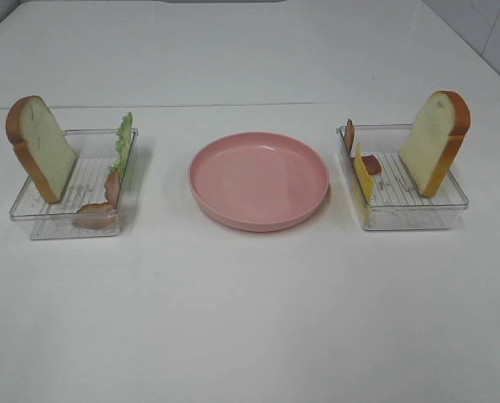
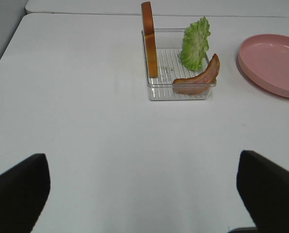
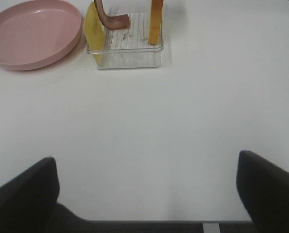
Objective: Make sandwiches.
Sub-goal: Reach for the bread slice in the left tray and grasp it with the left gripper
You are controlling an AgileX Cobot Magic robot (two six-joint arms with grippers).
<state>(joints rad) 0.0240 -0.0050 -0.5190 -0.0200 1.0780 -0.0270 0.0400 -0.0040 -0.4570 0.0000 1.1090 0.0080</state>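
Observation:
No stacked sandwich shows; the parts stand apart in two clear trays. The left tray (image 1: 31, 220) holds an upright bread slice (image 1: 41, 149), a lettuce leaf (image 1: 124, 145) and bacon strips (image 1: 98, 210). The right tray (image 1: 418, 220) holds an upright bread slice (image 1: 435, 143), a yellow cheese square (image 1: 364, 175) and bacon (image 1: 371, 164). My left gripper (image 2: 142, 194) is open and empty, well short of the left tray (image 2: 180, 93). My right gripper (image 3: 146, 194) is open and empty, well short of the right tray (image 3: 127, 59). Neither gripper shows in the exterior view.
A round pink plate (image 1: 259, 180) sits between the trays with nothing on it; it also shows in the left wrist view (image 2: 273, 63) and the right wrist view (image 3: 32, 33). The white table (image 1: 250, 319) spreads in front. Its front edge (image 3: 149, 221) is near the right gripper.

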